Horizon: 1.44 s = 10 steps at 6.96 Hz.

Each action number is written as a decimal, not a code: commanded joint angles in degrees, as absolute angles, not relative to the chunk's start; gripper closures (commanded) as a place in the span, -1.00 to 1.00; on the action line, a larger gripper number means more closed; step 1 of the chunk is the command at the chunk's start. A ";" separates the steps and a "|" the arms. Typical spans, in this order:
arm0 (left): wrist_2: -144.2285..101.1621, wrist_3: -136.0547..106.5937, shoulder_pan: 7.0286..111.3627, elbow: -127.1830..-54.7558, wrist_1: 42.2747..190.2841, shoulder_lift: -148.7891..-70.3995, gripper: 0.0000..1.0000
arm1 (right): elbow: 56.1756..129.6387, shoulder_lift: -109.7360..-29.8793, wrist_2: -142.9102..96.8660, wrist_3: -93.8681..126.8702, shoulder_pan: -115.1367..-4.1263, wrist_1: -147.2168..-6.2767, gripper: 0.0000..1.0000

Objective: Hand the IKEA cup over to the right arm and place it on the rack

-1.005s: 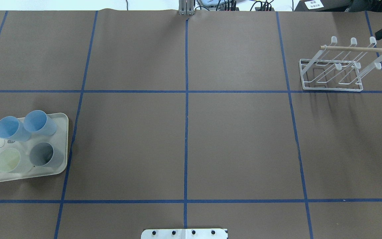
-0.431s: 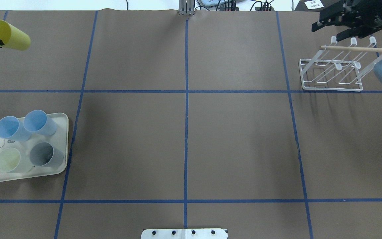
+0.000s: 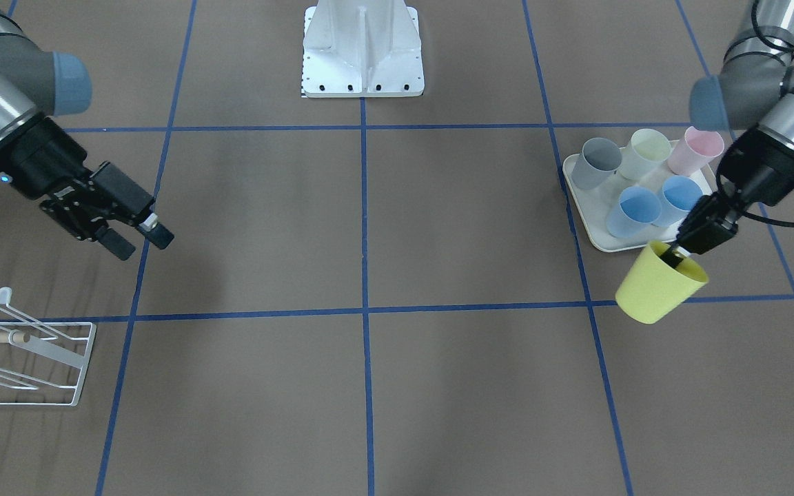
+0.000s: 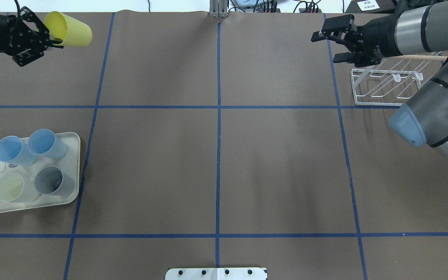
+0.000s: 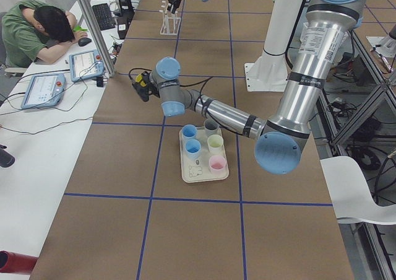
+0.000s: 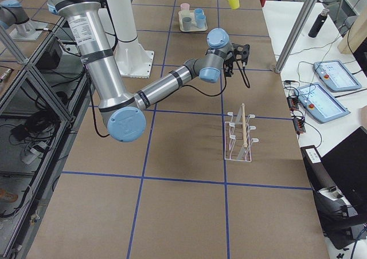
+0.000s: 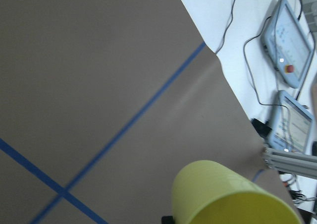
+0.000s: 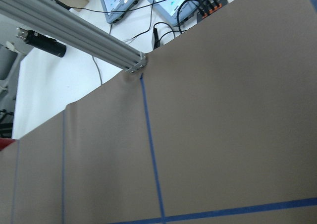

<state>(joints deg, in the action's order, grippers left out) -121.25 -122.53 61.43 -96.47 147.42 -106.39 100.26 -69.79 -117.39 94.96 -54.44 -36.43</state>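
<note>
**Front-facing view.** We record the left fingers (image 3: 679, 249) clamped on the rim of the yellow cup (image 3: 660, 284), one inside the mouth and one outside. The cup hangs tilted off the surface (image 3: 369, 227), just beside the near edge of the tray (image 3: 593, 224). The tray carries five other cups (image 3: 633, 212): grey, pale green, pink and two blue. The right fingers (image 3: 157, 235) stand apart and hold nothing. They are near the rack (image 3: 59, 358), which stands well apart from the yellow cup.

**Overhead view.** The yellow cup hangs tilted in the grasp at the far left corner, mouth toward the left fingers. The right fingers are spread just beside the rack's far left corner, and the arm hides part of the wooden dowel (image 4: 422, 57).

**Left side view.** The wrist hides most of the yellow cup. A person (image 5: 37, 29) leans forward beside the surface.

**Right side view.** The rack stands upright on the surface, near the right wrist. The yellow cup shows small at the far end.

**Left wrist view.** The yellow cup fills the lower right, above the surface and its blue tape lines (image 7: 143, 110).

**Right wrist view.** We see the surface, the blue tape lines and an aluminium bar (image 8: 74, 33).
</note>
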 commanded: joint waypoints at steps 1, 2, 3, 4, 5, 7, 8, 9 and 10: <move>-106.16 -135.40 50.06 -104.04 151.41 -107.49 1.00 | 100.89 -69.61 -106.74 109.64 -47.13 -22.99 -0.99; -99.65 -139.79 45.75 -104.58 154.83 -109.06 1.00 | 100.81 -69.17 -104.00 113.52 -45.11 -18.33 -0.99; -93.32 -141.75 40.92 -104.76 158.08 -109.94 1.00 | 100.72 -67.17 -102.76 116.34 -43.70 -17.50 -0.99; -88.64 -144.38 37.39 -104.33 159.16 -111.60 1.00 | 100.64 -65.58 -100.57 117.24 -42.46 -17.49 -0.99; -85.37 -144.49 34.66 -103.72 159.26 -113.88 1.00 | 100.03 -64.17 -99.68 117.86 -41.49 -17.58 -1.00; -81.14 -145.10 31.22 -103.54 161.71 -116.00 1.00 | 98.27 -61.28 -99.67 121.28 -40.87 -17.67 -1.00; -80.51 -145.28 30.24 -103.19 161.81 -116.45 1.00 | 97.48 -60.30 -99.67 121.20 -40.17 -17.67 -1.00; -80.16 -145.28 29.71 -102.75 161.81 -117.33 1.00 | 97.04 -59.51 -99.67 121.38 -39.64 -17.67 -1.00; -78.42 -145.20 28.40 -102.66 161.81 -117.77 1.00 | 97.03 -59.42 -99.67 122.25 -39.55 -17.67 -1.00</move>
